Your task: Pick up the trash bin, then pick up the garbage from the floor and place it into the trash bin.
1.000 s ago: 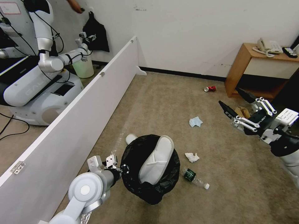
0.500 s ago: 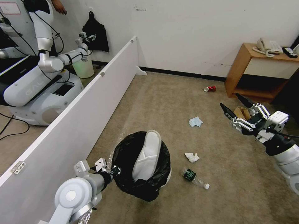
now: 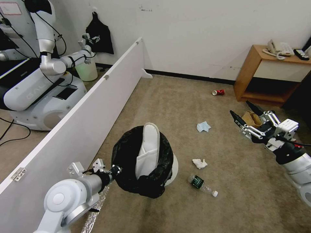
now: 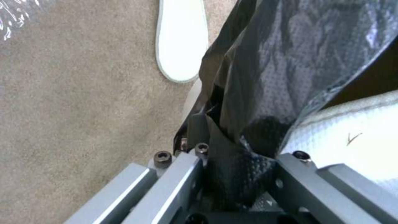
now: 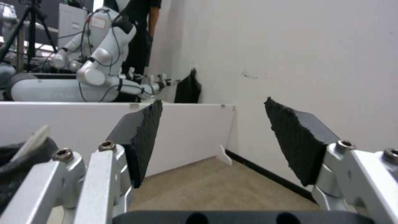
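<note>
The trash bin (image 3: pixel 129 161), lined with a black bag, hangs tilted just above the carpet with a white slipper (image 3: pixel 147 149) standing in it. My left gripper (image 3: pixel 115 169) is shut on its bag-covered rim (image 4: pixel 232 161). A second white slipper (image 4: pixel 182 40) lies on the floor beneath. Loose garbage lies to the right: a blue mask (image 3: pixel 203 126), a tissue (image 3: pixel 199 163), a clear bottle (image 3: pixel 202 185) and a red can (image 3: pixel 218 92). My right gripper (image 3: pixel 243 111) hovers open over a brown paper bag (image 3: pixel 252 118), with nothing between its pads (image 5: pixel 143 137).
A long white partition board (image 3: pixel 81 123) runs along the left, with another robot (image 3: pixel 42 81) and a pale bucket (image 3: pixel 87 69) behind it. A wooden side table (image 3: pixel 259 74) with a phone stands at the far right wall. Crinkled clear plastic (image 3: pixel 95 207) lies near my left arm.
My left arm has drawn the bin leftward and nearer the partition, and the slipper in it now stands more upright. My right gripper has sunk slightly toward the paper bag.
</note>
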Tool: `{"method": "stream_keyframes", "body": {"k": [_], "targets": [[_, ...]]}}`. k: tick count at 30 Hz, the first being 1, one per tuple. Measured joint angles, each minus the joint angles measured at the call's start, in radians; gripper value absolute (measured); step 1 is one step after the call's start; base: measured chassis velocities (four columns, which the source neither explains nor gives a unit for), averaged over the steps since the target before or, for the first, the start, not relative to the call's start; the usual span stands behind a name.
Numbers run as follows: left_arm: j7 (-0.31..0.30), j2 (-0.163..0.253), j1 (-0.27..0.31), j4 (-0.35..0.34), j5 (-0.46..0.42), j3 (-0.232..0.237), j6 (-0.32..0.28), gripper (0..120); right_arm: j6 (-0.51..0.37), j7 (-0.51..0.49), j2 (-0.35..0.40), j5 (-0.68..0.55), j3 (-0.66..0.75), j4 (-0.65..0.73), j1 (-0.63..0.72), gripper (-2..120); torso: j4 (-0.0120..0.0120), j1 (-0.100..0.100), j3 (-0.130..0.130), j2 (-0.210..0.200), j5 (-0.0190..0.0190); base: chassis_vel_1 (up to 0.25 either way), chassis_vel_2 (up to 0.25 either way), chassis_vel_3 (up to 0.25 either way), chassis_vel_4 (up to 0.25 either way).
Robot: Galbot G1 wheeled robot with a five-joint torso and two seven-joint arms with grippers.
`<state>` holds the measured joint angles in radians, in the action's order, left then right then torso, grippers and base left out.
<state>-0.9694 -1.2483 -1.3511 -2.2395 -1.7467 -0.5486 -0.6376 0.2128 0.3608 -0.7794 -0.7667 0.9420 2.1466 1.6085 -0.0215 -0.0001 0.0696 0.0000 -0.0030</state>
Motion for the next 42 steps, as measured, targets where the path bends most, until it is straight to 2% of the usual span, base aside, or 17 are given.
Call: {"method": "stream_keyframes", "body": {"k": [4, 6, 13, 15, 17, 21, 24, 30, 37, 42], "targets": [[-0.011, 0.007, -0.005, -0.014, 0.000, -0.008, 0.002, 1, -0.003, 0.000, -0.004, 0.011, -0.010, -0.008, 0.000, 68, -0.0001, 0.000, 0.000, 0.000, 0.0001, 0.000, 0.000, 0.000, 0.000], [-0.013, 0.044, -0.027, -0.043, 0.006, -0.022, 0.002, 1, -0.025, -0.034, -0.015, 0.084, -0.048, -0.028, -0.007, 68, 0.0001, 0.000, 0.000, 0.000, 0.0001, 0.000, 0.000, 0.000, 0.000], [-0.002, 0.056, -0.038, -0.049, 0.057, -0.027, 0.001, 0, -0.076, -0.120, -0.015, 0.178, -0.110, -0.065, -0.029, 70, -0.0001, 0.000, 0.000, 0.000, 0.0001, 0.000, 0.000, 0.000, 0.000], [0.000, 0.055, -0.038, -0.050, 0.073, -0.022, 0.001, 0, -0.107, -0.153, 0.002, 0.195, -0.140, -0.077, -0.039, 78, 0.0000, 0.000, 0.000, 0.000, 0.0001, 0.000, 0.000, 0.000, 0.000], [0.001, 0.055, -0.038, -0.050, 0.081, -0.017, 0.001, 0, -0.122, -0.169, 0.014, 0.202, -0.156, -0.085, -0.044, 80, 0.0000, 0.000, 0.000, 0.000, 0.0001, 0.000, 0.000, 0.000, 0.000], [0.003, 0.054, -0.034, -0.051, 0.099, -0.004, 0.001, 0, -0.172, -0.214, 0.046, 0.212, -0.198, -0.110, -0.061, 96, 0.0000, 0.000, 0.000, 0.000, 0.0003, 0.000, 0.000, 0.000, 0.000], [0.004, 0.050, -0.034, -0.054, 0.108, 0.005, 0.001, 0, -0.201, -0.237, 0.071, 0.213, -0.218, -0.125, -0.065, 99, 0.0000, 0.000, 0.000, 0.000, 0.0003, 0.000, 0.000, 0.000, 0.000], [0.011, 0.044, -0.033, -0.060, 0.126, 0.022, -0.002, 0, -0.274, -0.260, 0.139, 0.215, -0.250, -0.152, -0.064, 100, 0.0000, 0.000, 0.000, 0.000, 0.0001, 0.000, 0.000, 0.000, 0.000], [0.017, 0.043, -0.034, -0.069, 0.137, 0.034, -0.004, 0, -0.322, -0.273, 0.182, 0.208, -0.296, -0.170, -0.078, 100, 0.0000, 0.000, 0.000, 0.000, 0.0001, 0.000, 0.000, 0.000, 0.000], [0.027, 0.041, -0.034, -0.072, 0.157, 0.044, -0.009, 0, -0.381, -0.298, 0.230, 0.168, -0.382, -0.193, -0.143, 100, 0.0001, 0.000, 0.000, 0.000, 0.0002, 0.000, 0.000, 0.000, 0.000]]}}
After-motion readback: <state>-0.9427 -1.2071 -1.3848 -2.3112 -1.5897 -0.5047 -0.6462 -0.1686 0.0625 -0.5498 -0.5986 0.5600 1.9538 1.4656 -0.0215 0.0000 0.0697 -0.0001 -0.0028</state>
